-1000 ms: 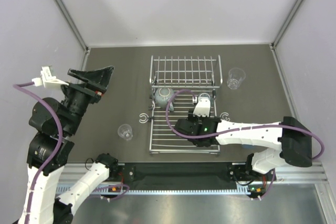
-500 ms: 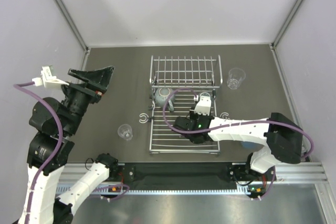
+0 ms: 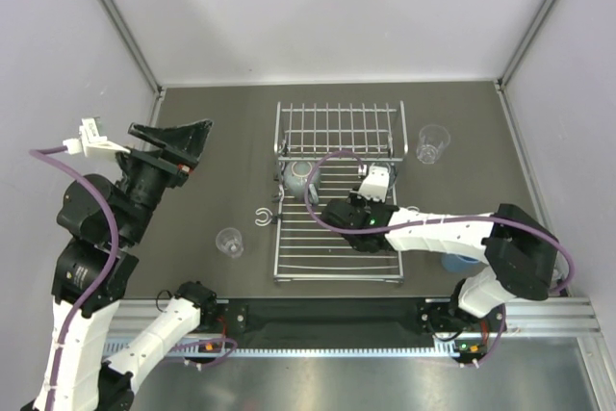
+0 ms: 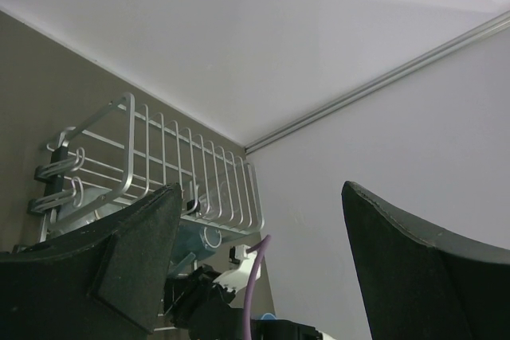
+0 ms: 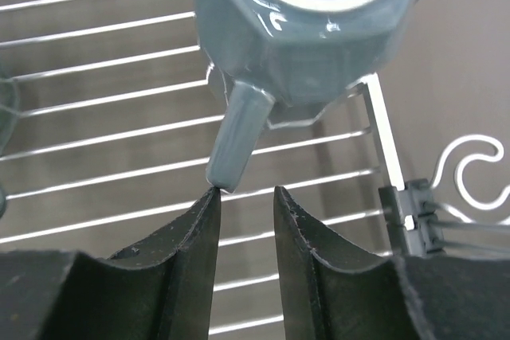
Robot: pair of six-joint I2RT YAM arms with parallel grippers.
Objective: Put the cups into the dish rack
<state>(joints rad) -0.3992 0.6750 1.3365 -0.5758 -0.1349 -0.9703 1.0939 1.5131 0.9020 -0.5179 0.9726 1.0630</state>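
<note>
White enclosure walls (image 3: 337,7), dark table (image 3: 481,122) under everything. dish rack (image 3: 337,238) sits mid-frame in the top view, hinged panel standing at its far end. right gripper (image 5: 245,193) is over the rack's right side, nearly closed, thin gap, nothing in it. The finger on the left of the wrist view looks to be touching the handle tip of a grey-blue mug (image 5: 307,29), which sits at the rack's right-hand edge, apparently mouth-down. Risk 1: a push forward from here hits the handle instead of straddling it, so the mug spins or slides off the edge bar; it needs to open first. Risk 2: the right forearm crosses the lower right of the top view with the light-blue tumbler (image 3: 450,263) peeking out beneath it, so a swing could knock it. left gripper (image 3: 173,137) is raised at the left, wide open, empty. second grey-blue mug (image 3: 299,176) is at the rack's upper left with the purple cable (image 3: 307,194) looping close, so a snag is possible. clear tumbler (image 3: 433,143) at upper right and other clear tumbler (image 3: 229,242) left of the rack are both off it; transparent, easy to misgrip. curled wire holder at the rack's left side is attached to it, not cargo.
</note>
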